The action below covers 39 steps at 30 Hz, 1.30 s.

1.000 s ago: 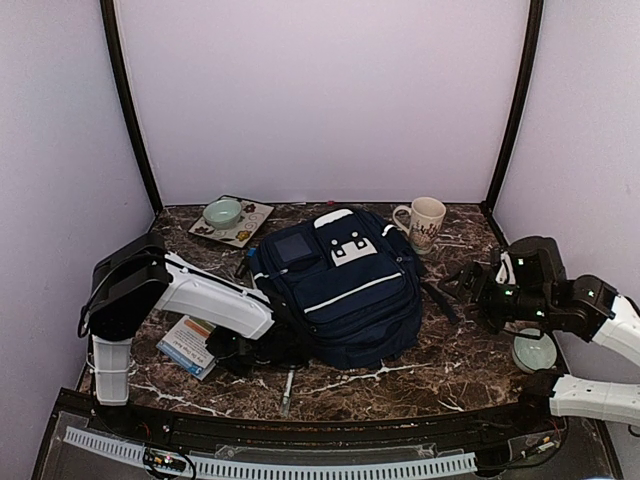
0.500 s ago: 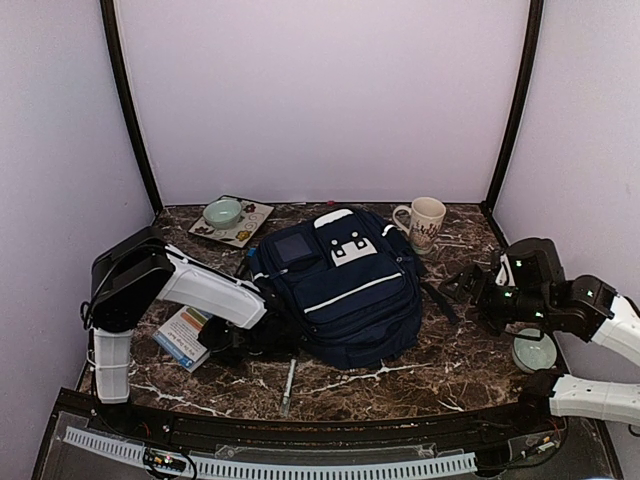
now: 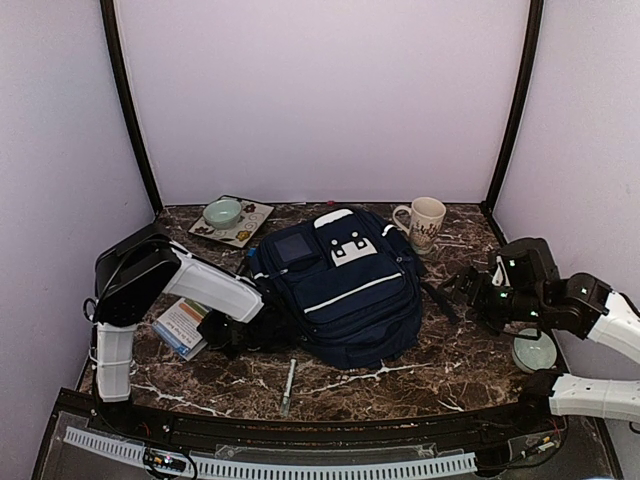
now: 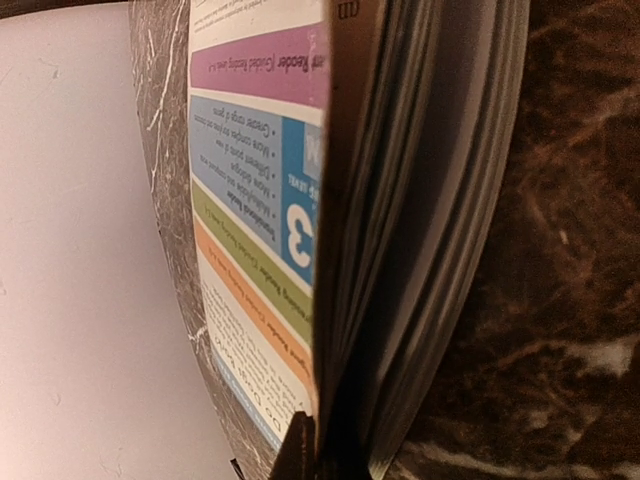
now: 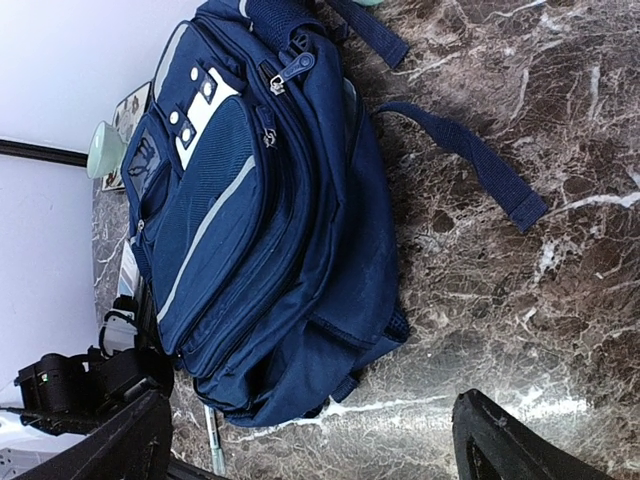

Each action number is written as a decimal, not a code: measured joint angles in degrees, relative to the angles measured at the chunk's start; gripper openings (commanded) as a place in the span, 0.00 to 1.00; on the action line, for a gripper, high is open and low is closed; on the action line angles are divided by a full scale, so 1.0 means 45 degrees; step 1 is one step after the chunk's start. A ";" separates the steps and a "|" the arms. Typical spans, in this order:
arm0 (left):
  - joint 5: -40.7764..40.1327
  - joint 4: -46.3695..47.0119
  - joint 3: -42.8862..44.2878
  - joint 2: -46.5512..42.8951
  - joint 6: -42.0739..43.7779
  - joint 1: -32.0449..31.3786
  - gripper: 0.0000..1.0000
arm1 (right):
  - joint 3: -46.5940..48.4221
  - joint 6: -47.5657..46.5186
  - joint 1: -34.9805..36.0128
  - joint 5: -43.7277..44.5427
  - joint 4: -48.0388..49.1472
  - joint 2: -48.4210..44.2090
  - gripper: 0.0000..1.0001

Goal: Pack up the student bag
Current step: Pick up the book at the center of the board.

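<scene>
- Top external view, far left — the left arm point(image 3: 200, 290) rises from the near-left corner and reaches toward the middle, with only a narrow gap between it and the left wall point(image 3: 60, 200).
- A book point(image 3: 181, 326) sits near the left edge of the table point(image 3: 450, 365), just right of the arm's base.
- The left gripper point(image 3: 222, 334) is clamped on the book's edge. In the left wrist view the pages point(image 4: 420, 200) run edge-on up from one dark fingertip point(image 4: 298, 452) pressed against the cover.
- The cover has coloured bands and a large white "3" on blue; the smaller print is too fine to read.
- A plate point(image 3: 252, 228) carrying a pale green bowl point(image 3: 222, 212) occupies the back-left corner, apart from the bag.
- The bag point(image 3: 345, 290) lies flat at the middle of the table, front side up, its left side just beside the left gripper.
- A pen point(image 3: 289, 383) lies between the bag and the near edge.
- A mug point(image 3: 425, 222) stands by the bag's back-right corner.
- Right of the bag is open marble, crossed only by a loose strap point(image 5: 470, 160).
- The right gripper point(image 5: 320, 440) is well apart from the bag, its fingers spread wide — nothing between them.
- A pale round dish point(image 3: 530, 352) sits near the right edge, under the right arm.
</scene>
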 measured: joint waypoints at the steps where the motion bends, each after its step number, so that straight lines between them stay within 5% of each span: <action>1: -0.0029 0.0039 0.0073 0.0000 0.0131 0.0010 0.00 | 0.0015 -0.0029 0.0000 0.0015 -0.0005 0.0029 0.98; 23: -0.0432 -0.4221 0.7621 -0.2346 0.2093 0.0568 0.00 | 0.0840 -0.1059 0.0000 -0.0306 0.0797 0.1549 0.98; 34: 0.0447 -0.3832 1.3605 -0.2535 0.3905 0.0568 0.00 | 0.1331 -0.1515 0.0000 -0.0437 0.1049 0.1870 0.98; 39: 0.2356 -0.2380 1.4251 -0.3045 0.5440 0.0568 0.00 | 0.1433 -0.1690 0.0000 -0.0379 0.1054 0.1851 0.98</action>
